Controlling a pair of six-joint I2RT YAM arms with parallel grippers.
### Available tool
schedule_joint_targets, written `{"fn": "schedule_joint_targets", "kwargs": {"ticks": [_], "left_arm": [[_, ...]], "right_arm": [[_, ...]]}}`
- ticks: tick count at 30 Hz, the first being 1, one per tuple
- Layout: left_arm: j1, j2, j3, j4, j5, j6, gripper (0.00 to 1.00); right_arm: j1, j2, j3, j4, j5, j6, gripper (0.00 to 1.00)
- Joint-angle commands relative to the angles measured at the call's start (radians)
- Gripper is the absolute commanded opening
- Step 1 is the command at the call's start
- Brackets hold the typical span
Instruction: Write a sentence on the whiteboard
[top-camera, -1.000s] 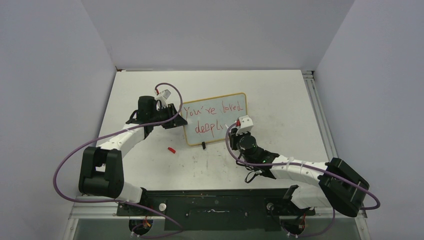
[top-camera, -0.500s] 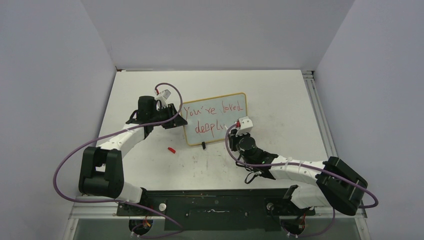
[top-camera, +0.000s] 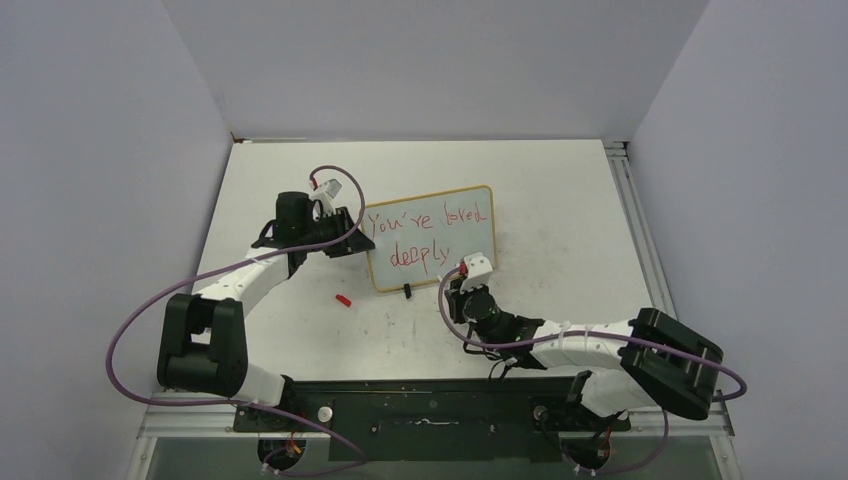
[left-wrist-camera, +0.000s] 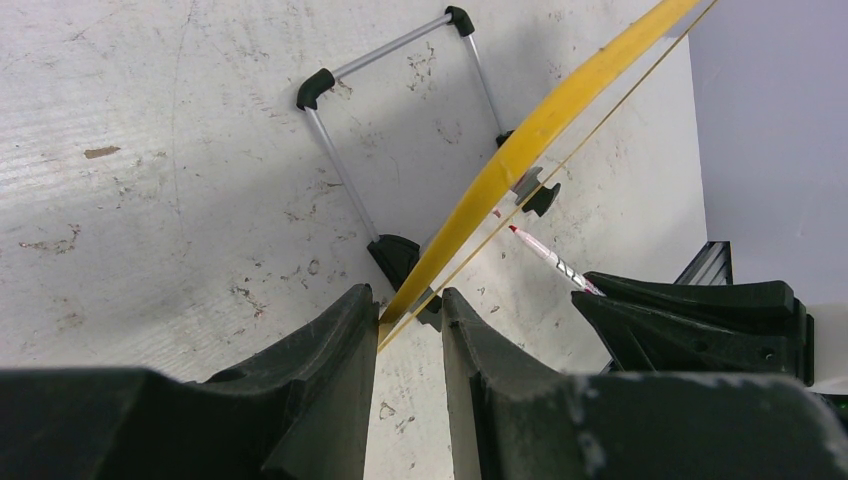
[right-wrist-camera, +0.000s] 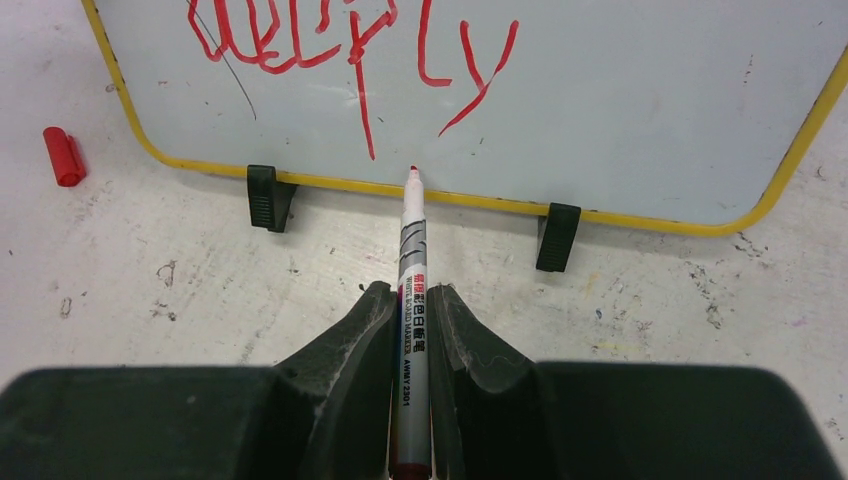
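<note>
Steadying the small yellow-framed whiteboard (top-camera: 430, 240), left gripper (left-wrist-camera: 410, 302) clamped its edge; right gripper (right-wrist-camera: 413, 296) pinched a slim red-tipped marker (right-wrist-camera: 412, 235), nib beyond its fingers.

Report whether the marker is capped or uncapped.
Uncapped: the marker shows a bare red tip, and a red cap lies beside the whiteboard.
</note>
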Motion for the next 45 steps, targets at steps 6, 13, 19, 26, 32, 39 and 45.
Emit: {"fn": "schedule_joint_targets", "kwargs": {"ticks": [6, 13, 19, 26, 32, 39, 45], "left_arm": [[-0.003, -0.042, 0.036, 0.027, 0.029, -0.003, 0.28], [-0.003, -0.043, 0.037, 0.018, 0.019, 0.007, 0.28], [-0.002, -0.041, 0.037, 0.016, 0.022, 0.006, 0.28], [-0.003, -0.045, 0.038, 0.018, 0.022, 0.004, 0.28], [-0.002, -0.042, 0.038, 0.018, 0.021, 0.005, 0.28], [-0.003, -0.037, 0.039, 0.016, 0.019, 0.007, 0.28], [-0.002, -0.036, 0.041, 0.016, 0.018, 0.007, 0.28]], "right_arm": [[0.017, -0.135, 0.058, -0.099, 0.116, -0.006, 0.05], [-0.069, -0.186, 0.047, -0.128, 0.035, -0.022, 0.05], [-0.117, -0.223, 0.015, -0.14, 0.002, -0.022, 0.05], [-0.133, -0.202, 0.01, -0.122, -0.007, -0.025, 0.05], [-0.132, -0.16, 0.019, -0.085, -0.019, -0.035, 0.05], [-0.133, -0.122, 0.029, -0.048, -0.019, -0.049, 0.05], [-0.134, -0.076, 0.036, -0.04, -0.008, -0.05, 0.05]]}}
